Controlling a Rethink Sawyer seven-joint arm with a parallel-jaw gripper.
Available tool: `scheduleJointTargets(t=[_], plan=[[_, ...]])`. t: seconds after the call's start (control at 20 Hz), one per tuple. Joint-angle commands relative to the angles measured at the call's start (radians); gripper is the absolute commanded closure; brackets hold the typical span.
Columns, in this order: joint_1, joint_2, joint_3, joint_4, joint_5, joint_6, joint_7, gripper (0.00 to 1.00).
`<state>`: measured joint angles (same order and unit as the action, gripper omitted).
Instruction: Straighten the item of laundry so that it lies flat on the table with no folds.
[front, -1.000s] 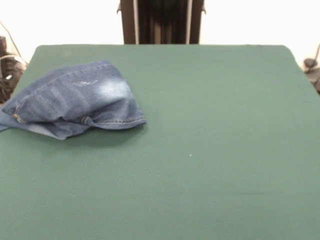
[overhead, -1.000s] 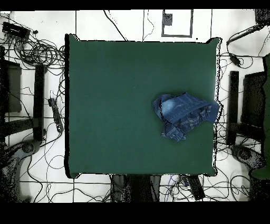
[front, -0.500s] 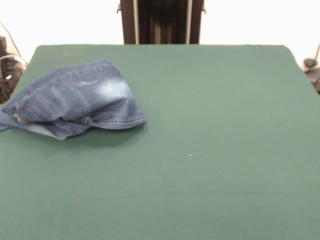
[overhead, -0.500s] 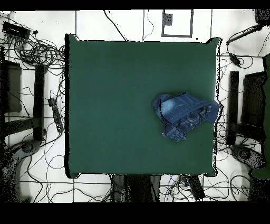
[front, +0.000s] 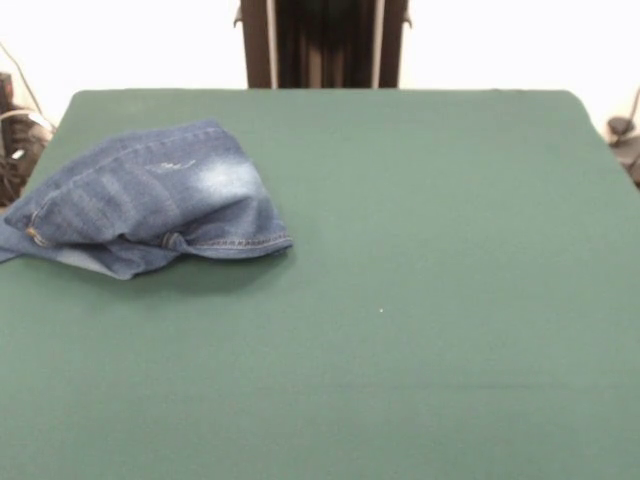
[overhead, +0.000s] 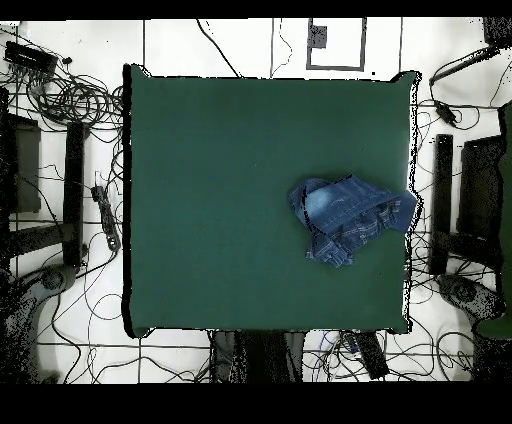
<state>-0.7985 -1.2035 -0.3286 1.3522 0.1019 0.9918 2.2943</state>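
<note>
The large rectangular table covered in plain dark green cloth (front: 420, 300) (overhead: 220, 200) carries one thing. The blue denim jeans with faded pale patches and orange-tan stitching (front: 150, 200) (overhead: 348, 218) lie bunched in a folded heap against one side edge of the surface, a corner of fabric reaching over that edge. The gripper shows in neither view, so its state cannot be told.

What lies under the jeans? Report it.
Only the green table shows around and beneath the jeans, which sit bunched in a heap at one side edge, a bit overhanging it. Anything tucked inside the folds is covered and cannot be seen.
</note>
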Motion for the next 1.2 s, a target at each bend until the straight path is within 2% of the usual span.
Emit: scheduleJointTargets(t=[0.05,0.2,0.6,0.85,1.2], plan=[[0.016,0.017,0.138,0.288,0.031,0.039,-0.295,0.0],[0.02,0.012,0.144,0.317,0.016,0.011,-0.29,0.0],[0.081,0.011,0.129,0.422,0.043,-0.081,-0.118,0.0],[0.165,0.014,0.088,0.451,-0.009,-0.129,0.015,0.0],[0.265,0.031,0.038,0.491,-0.019,-0.21,0.15,0.0]])
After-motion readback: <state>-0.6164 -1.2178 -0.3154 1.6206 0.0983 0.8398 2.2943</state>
